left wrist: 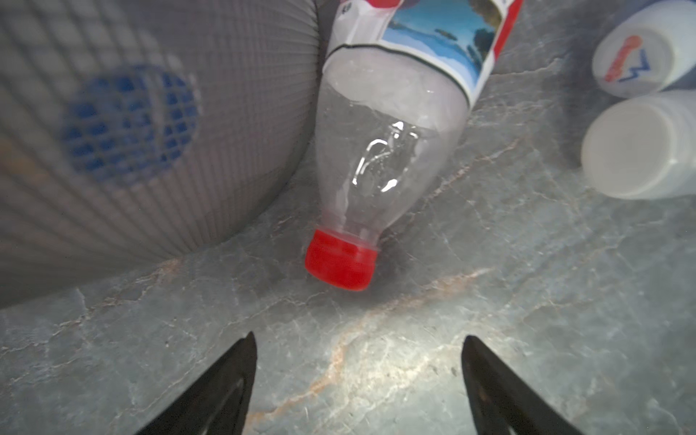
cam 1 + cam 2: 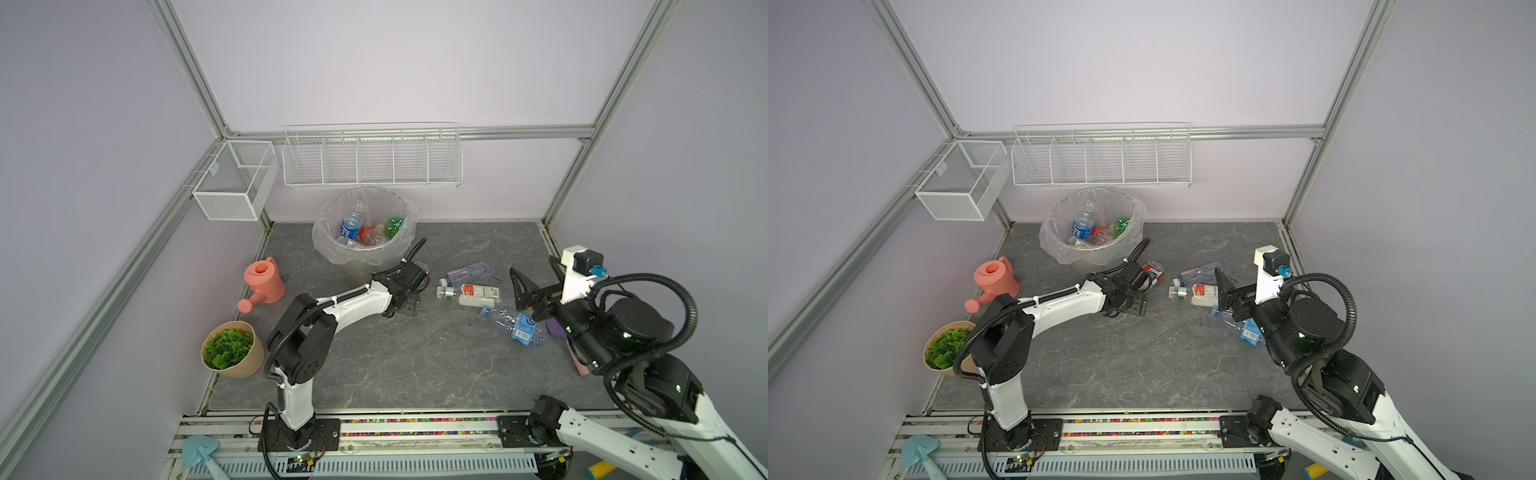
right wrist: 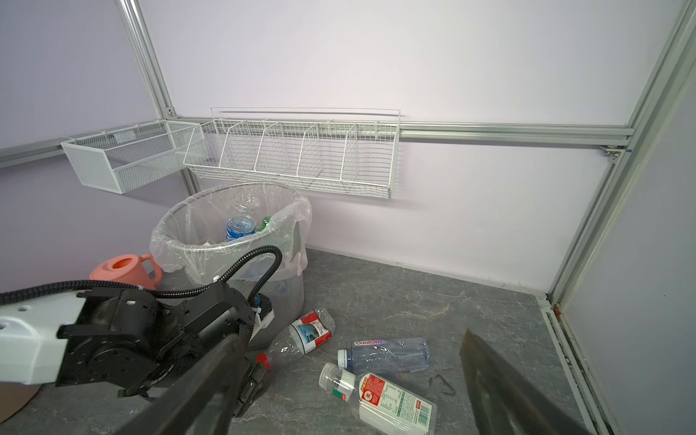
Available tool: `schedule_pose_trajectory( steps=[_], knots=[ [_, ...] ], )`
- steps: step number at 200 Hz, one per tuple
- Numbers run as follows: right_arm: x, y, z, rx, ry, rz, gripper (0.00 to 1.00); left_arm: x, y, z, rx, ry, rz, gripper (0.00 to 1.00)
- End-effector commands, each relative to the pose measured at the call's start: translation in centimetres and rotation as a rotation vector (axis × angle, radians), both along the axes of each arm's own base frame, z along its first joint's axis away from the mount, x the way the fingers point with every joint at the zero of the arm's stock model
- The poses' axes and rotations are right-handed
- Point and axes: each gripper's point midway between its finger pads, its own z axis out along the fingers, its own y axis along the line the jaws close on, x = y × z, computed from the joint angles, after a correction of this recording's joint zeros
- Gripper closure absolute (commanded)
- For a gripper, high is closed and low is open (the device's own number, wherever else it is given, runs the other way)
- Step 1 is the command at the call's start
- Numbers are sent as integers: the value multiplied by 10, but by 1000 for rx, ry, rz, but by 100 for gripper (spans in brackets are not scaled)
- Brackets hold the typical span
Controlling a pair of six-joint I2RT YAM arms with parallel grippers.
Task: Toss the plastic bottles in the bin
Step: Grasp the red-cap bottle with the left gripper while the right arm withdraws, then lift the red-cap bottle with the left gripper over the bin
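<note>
Red-capped and clear, 1 plastic bottle (image 1: 388,124) lies on the counter (image 1: 489,301) just beside the bin (image 1: 226,75), cap towards the left tool (image 1: 358,337), whose jaws gape empty, likely lining up a neck grasp. The right tool (image 2: 531,263), also wide open and empty, hovers near 3 other bottles (image 2: 478,293).

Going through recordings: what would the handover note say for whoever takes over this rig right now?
Left gripper: open, empty, low over the table, facing the red-capped bottle that lies beside the bin.
Right gripper: open, empty, near the loose bottles on the right.
Done: several bottles are in the bin, among them a blue-labelled bottle and a green bottle.
Left: four on the table: the red-capped bottle, the bluish bottle, the white-labelled bottle and the crumpled clear bottle.
</note>
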Motion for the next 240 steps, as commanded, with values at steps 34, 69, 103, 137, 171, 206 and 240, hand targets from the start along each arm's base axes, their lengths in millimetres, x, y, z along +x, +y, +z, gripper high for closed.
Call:
schedule_pose_trajectory(
  steps=[34, 69, 103, 137, 171, 206, 240],
  knots=[
    [-4, -12, -10, 32, 25, -31, 8, 26, -13, -5, 27, -36, -12, 21],
    [-7, -16, -13, 36, 33, -36, 7, 35, -17, -13, 23, -24, -13, 24],
    [-9, -20, -15, 45, 36, -41, 7, 41, -21, -18, 38, -24, -29, 30],
    [-11, -22, -16, 50, 38, -46, 7, 45, -26, -24, 47, -13, -39, 49],
    [-12, -25, -16, 55, 36, -52, 7, 44, -28, -32, 47, 6, -47, 60],
    [-14, -27, -16, 60, 38, -51, 7, 43, -28, -36, 60, 15, -51, 80],
    [-16, -31, -15, 66, 36, -57, 7, 37, -33, -1, 76, -33, -75, 100]
  ],
)
